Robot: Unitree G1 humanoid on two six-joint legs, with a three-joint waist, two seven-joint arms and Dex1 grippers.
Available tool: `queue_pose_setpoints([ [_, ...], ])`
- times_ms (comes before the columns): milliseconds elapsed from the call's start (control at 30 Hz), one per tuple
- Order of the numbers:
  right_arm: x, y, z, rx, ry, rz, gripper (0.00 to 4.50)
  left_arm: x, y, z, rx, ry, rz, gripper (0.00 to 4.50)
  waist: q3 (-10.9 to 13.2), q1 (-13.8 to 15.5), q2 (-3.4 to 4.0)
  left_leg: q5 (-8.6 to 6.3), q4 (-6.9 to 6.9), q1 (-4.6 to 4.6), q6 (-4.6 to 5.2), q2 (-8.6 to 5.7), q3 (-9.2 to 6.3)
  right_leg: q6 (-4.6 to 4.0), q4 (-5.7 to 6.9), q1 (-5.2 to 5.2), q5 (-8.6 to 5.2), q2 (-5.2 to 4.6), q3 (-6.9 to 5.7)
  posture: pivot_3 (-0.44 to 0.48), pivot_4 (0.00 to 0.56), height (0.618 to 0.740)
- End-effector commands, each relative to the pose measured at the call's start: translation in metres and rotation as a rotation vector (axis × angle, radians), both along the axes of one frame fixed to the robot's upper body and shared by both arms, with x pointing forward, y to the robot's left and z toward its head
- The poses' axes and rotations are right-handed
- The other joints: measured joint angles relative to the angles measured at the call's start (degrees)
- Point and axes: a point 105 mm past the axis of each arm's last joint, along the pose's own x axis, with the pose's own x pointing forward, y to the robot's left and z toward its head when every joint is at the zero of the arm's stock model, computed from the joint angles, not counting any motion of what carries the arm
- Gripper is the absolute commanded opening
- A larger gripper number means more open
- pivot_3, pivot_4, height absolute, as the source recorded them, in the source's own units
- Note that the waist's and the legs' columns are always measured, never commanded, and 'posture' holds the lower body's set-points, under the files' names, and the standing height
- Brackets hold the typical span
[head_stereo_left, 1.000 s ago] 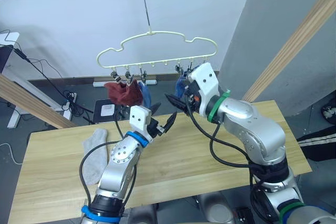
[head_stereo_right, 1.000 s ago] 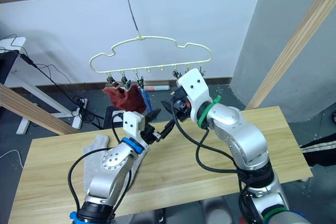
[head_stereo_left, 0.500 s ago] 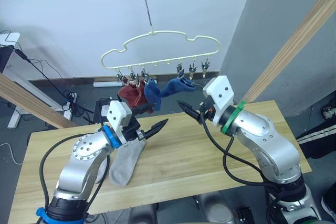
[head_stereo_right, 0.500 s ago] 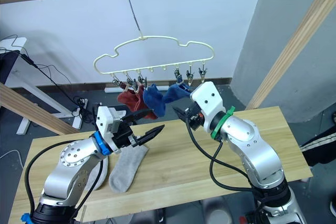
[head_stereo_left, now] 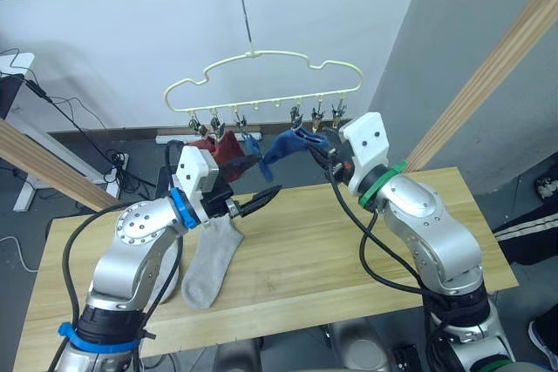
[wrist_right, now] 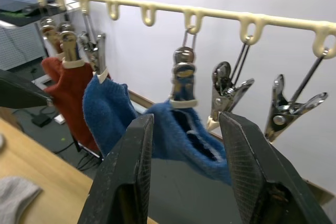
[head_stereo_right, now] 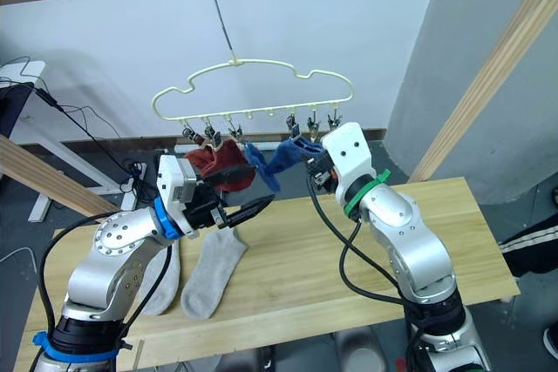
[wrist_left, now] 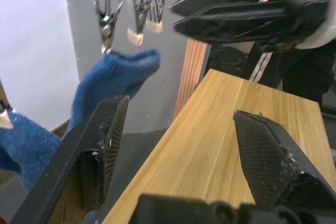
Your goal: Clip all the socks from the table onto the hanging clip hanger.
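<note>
While two grey socks lie on the surface and red and blue ones hang clipped on the clip hanger, both jaws stand open and empty, so a careless reach could knock the hanger swinging.

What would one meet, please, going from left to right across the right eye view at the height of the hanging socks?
Red fabric sock → first blue sock → second blue sock → right gripper.

pale wooden table, two grey socks
</note>
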Motion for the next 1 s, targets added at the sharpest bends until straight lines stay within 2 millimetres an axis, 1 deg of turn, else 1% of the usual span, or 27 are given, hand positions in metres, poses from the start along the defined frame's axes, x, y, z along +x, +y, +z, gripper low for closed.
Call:
queue_pose_setpoints([
  [33,0.001,-0.004,0.012,0.03,-0.039,-0.024,2.18,0.0,0.002,0.013,-0.002,-0.039,-0.009,3.56,0.0,0.0,0.0,0.0,0.0,0.0,0.0,0.0,0.01,0.0,0.0,0.0,0.0,-0.01,0.01,-0.224,0.202,0.714],
  [100,0.003,-0.003,0.012,0.029,-0.039,-0.033,2.61,0.002,0.001,0.015,-0.001,-0.044,-0.008,3.56,0.0,-0.02,0.0,0.0,0.0,0.0,0.0,0.0,0.01,0.0,-0.01,0.0,0.0,-0.03,0.01,-0.224,0.202,0.714],
  [133,0.004,-0.003,0.012,0.026,-0.04,-0.038,2.94,0.002,0.001,0.016,0.0,-0.046,-0.008,3.56,0.0,-0.04,0.0,0.0,0.0,0.0,0.0,0.0,0.01,0.0,0.0,-0.01,0.0,-0.02,0.01,-0.224,0.202,0.714],
  [400,0.014,-0.005,0.013,0.027,-0.048,-0.082,2.94,0.007,-0.002,0.018,0.01,-0.063,-0.01,3.56,0.0,-0.09,0.0,0.0,0.03,0.01,0.0,-0.01,0.0,0.0,0.07,-0.01,0.0,-0.02,0.0,-0.224,0.202,0.714],
  [567,0.025,-0.006,0.019,0.028,-0.065,-0.096,2.94,0.009,-0.005,0.02,0.009,-0.07,-0.012,3.56,0.0,-0.09,0.0,0.0,0.04,0.0,0.0,-0.01,0.0,0.0,0.07,-0.01,0.0,-0.02,0.0,-0.221,0.202,0.714],
  [667,0.026,-0.006,0.021,0.035,-0.068,-0.092,2.37,0.009,-0.004,0.02,0.009,-0.07,-0.01,3.56,0.0,-0.09,0.01,0.0,0.03,0.0,0.0,-0.01,0.0,0.0,0.07,-0.01,0.0,-0.02,-0.01,-0.219,0.203,0.714],
  [1000,0.029,-0.004,0.024,0.046,-0.072,-0.091,2.37,0.009,-0.005,0.018,0.008,-0.066,-0.005,3.56,0.0,-0.12,0.0,0.0,0.04,0.01,0.0,0.0,0.0,0.0,0.11,-0.02,0.0,-0.02,0.0,-0.218,0.203,0.714],
])
